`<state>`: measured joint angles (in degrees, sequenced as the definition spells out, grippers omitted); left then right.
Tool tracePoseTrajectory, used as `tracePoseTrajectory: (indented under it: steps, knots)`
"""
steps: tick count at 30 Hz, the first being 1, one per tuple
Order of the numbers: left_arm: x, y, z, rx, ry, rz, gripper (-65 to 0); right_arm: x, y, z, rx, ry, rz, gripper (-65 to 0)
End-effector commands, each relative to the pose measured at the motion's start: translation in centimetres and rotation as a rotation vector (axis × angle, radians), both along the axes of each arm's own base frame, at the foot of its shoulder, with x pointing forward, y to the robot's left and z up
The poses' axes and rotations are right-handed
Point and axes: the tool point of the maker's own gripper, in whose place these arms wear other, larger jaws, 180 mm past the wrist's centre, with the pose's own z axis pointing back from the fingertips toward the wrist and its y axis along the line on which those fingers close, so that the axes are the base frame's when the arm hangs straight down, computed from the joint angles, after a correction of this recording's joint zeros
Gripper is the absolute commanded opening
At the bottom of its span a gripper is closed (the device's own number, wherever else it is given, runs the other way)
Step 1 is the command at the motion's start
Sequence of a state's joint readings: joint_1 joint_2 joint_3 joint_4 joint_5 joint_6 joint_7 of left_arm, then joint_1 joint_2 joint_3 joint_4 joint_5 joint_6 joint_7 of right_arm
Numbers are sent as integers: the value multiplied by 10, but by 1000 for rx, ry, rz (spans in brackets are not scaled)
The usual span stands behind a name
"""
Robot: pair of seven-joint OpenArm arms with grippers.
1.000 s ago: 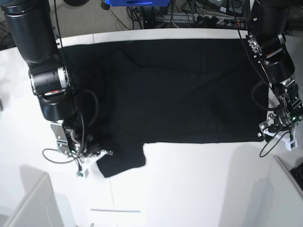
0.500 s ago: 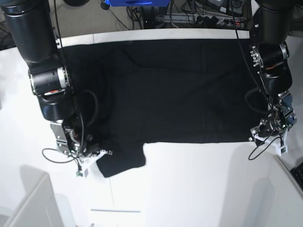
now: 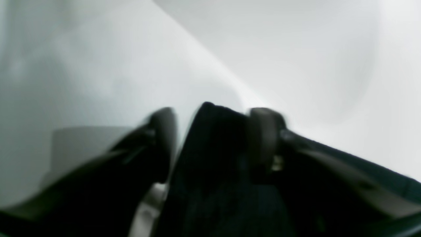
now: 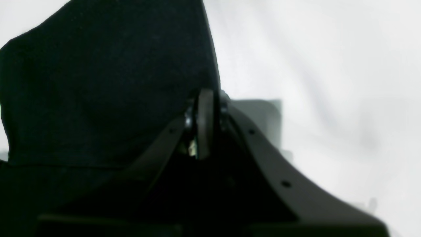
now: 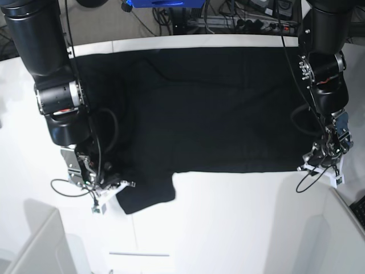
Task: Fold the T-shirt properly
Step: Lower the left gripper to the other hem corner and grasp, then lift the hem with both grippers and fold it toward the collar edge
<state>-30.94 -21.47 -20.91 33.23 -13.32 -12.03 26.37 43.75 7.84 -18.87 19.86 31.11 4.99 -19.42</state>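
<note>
the left pincer (image 3: 210, 144) has come in from the bare surface (image 5: 239, 228) to the shirt's near corner and its pads (image 3: 263, 138) are narrowing around a fold of black cloth, though i can't tell whether they have bitten yet. the right pincer (image 4: 205, 123) hasn't budged and is clenched on the sleeve edge at the other end. the t-shirt (image 5: 211, 108) lies spread flat and plain side up across the far half of the surface, so with both near corners taken it looks ready to be lifted for the first fold.
</note>
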Motion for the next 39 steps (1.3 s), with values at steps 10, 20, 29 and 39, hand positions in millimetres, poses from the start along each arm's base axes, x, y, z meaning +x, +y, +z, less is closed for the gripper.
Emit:
tracePoseTrajectory:
  steps: [10, 20, 29, 39]
  knots:
    - [-13, -10, -16, 49, 86, -93, -650, 15, -4, 18, -1, -47, -9, -650]
    - [-4, -8, 16, 113, -1, -123, -650, 21, -12, 24, -2, -131, -29, -650]
    - [-22, 2, 54, 164, -54, -110, -650, 23, -14, 39, -6, -249, -7, -650]
    - [-38, -23, 73, 15, -133, -149, -650, 7, -20, 63, -44, -373, -12, -650]
